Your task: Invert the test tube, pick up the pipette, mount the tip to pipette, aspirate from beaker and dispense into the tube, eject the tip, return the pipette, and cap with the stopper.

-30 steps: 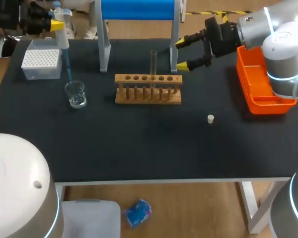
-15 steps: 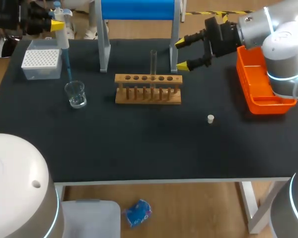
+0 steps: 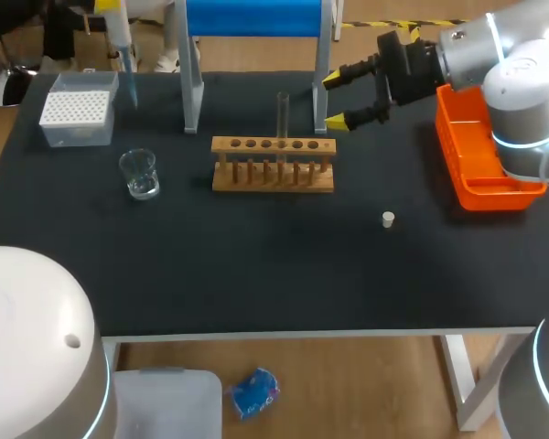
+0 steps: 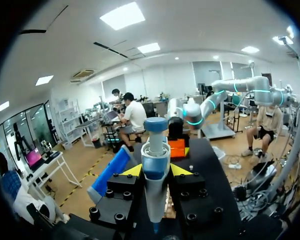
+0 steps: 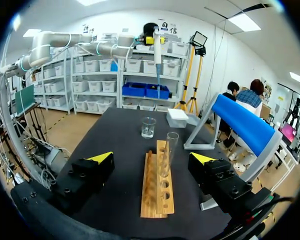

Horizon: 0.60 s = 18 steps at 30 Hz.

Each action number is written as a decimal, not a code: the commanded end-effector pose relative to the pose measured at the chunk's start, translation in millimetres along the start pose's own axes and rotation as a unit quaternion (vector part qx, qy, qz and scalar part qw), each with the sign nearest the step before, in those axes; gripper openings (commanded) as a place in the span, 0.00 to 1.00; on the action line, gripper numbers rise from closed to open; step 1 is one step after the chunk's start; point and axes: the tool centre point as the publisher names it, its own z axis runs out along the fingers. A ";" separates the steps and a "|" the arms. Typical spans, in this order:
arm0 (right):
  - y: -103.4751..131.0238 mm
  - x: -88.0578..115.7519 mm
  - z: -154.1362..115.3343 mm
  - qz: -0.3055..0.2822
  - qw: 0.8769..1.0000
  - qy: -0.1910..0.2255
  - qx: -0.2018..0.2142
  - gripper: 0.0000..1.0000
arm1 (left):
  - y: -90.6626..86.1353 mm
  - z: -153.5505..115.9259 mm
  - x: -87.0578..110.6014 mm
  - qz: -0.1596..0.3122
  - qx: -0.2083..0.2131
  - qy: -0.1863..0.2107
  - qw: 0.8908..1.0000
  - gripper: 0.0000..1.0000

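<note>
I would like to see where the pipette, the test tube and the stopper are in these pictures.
pipette (image 4: pixel 155 192): left wrist view, on its white body.
test tube (image 5: pixel 167 152): right wrist view, on the middle of its glass wall.
stopper (image 3: pixel 388 219): head view, on its white top.

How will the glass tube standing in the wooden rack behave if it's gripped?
The test tube looks like thin clear glass, so it is probably fragile and slippery to grip. It stands tall and narrow, well above the rack, so a sideways nudge would likely tilt it rather than slide it.
</note>
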 end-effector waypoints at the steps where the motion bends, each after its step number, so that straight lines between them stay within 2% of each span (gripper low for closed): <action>1: -0.8 0.0 0.0 0.000 1.000 0.000 -0.001 1.00 | -67.8 10.7 -17.3 0.005 -0.020 0.039 0.999 0.00; 4: -0.8 0.0 0.0 0.000 1.000 0.000 -0.001 1.00 | -100.7 26.4 -22.4 0.012 -0.011 0.059 0.998 0.00; 9: -0.8 0.0 0.0 0.000 1.000 0.000 -0.001 1.00 | -136.8 61.1 -26.8 0.002 -0.002 0.106 0.994 0.00; 13: -0.8 0.0 0.0 0.000 1.000 0.000 -0.001 1.00 | -152.9 89.5 -28.9 0.001 0.000 0.132 0.991 0.00; 18: -0.8 0.0 0.0 0.000 1.000 0.000 -0.001 1.00 | -154.8 125.7 -32.6 0.000 0.000 0.161 0.987 0.00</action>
